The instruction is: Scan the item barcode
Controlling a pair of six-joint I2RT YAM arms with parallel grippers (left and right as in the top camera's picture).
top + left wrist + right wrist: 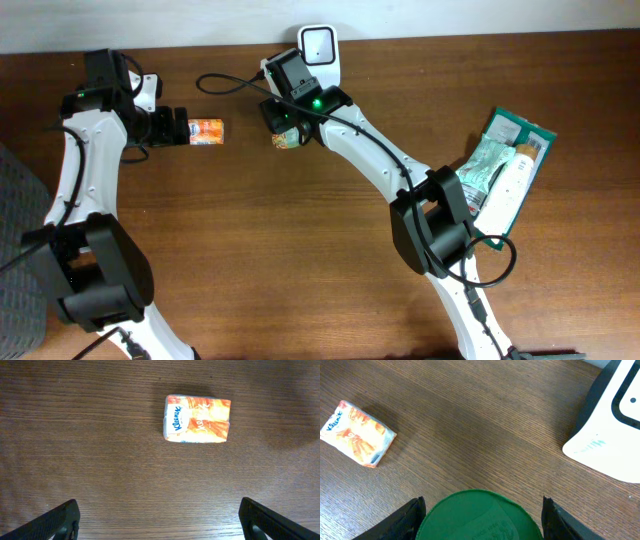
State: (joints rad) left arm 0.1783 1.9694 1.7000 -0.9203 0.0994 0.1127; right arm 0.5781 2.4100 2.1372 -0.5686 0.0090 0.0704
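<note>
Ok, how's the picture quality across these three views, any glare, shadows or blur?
Overhead: evenly lit and sharp, though the white scanner looks nearly washed out. Left wrist: the tissue pack is crisp, with a soft shadow on the table to its right. Right wrist: the green-topped item sits close to the lens and looks slightly soft.

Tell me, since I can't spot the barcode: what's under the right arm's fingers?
A round green-topped item sits between the right fingers, above the wooden table. Its green top hides its sides and underside from the right wrist camera, so no barcode shows.
</note>
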